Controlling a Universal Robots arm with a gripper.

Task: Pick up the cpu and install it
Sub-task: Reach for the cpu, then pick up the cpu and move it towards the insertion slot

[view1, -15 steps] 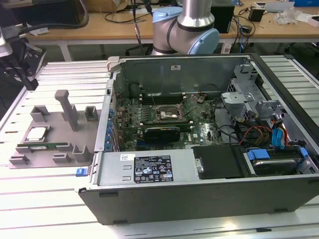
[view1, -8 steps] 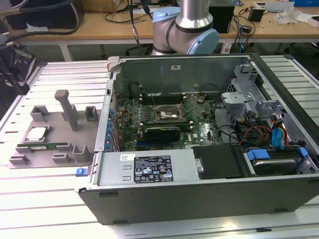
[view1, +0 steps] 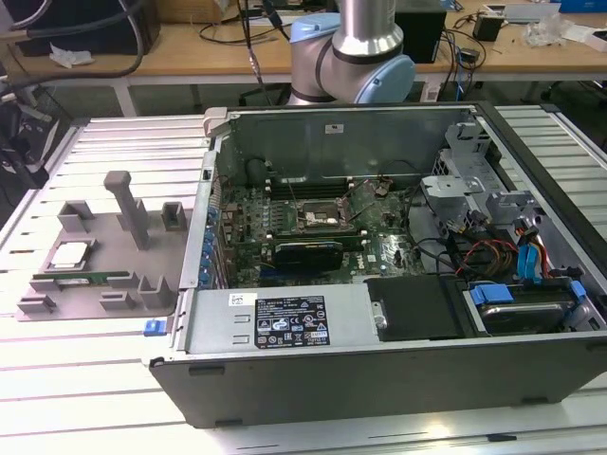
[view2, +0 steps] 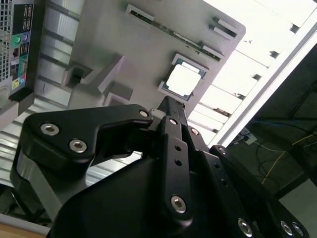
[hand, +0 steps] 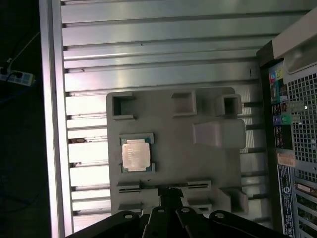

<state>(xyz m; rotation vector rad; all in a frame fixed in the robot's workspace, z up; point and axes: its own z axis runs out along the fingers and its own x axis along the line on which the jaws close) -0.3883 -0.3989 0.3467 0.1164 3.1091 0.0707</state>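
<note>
The cpu (view1: 71, 254) hasn't been lifted. It lies flat, silver top up, in a shallow square pocket of the grey holder tray (view1: 104, 227), which sits on the slatted metal surface (view1: 95, 379) at the exterior view's left, just beside the open computer case (view1: 379, 370). I'd say the pocket is there to keep the chip square and level, so it can be gripped by its edges without sliding. A long thin memory stick (view1: 81, 278) stands in its own slot on the near side of the same tray, well out of the chip's way.

The case lies on its side with the cover off, so the board faces up. The black, metal-framed socket (view1: 321, 218) sits in the middle of it, open to a straight drop from above.

In both wrist views the gripper (hand: 168, 192) points down at the tray from some height. Its fingers (view2: 171, 119) are drawn in close together with nothing between them. Their tips line up near the chip's pocket but a little to one side, closer to the memory slots than to the chip's centre. To my eye it hangs over the tray, touching neither the chip nor the holder.
</note>
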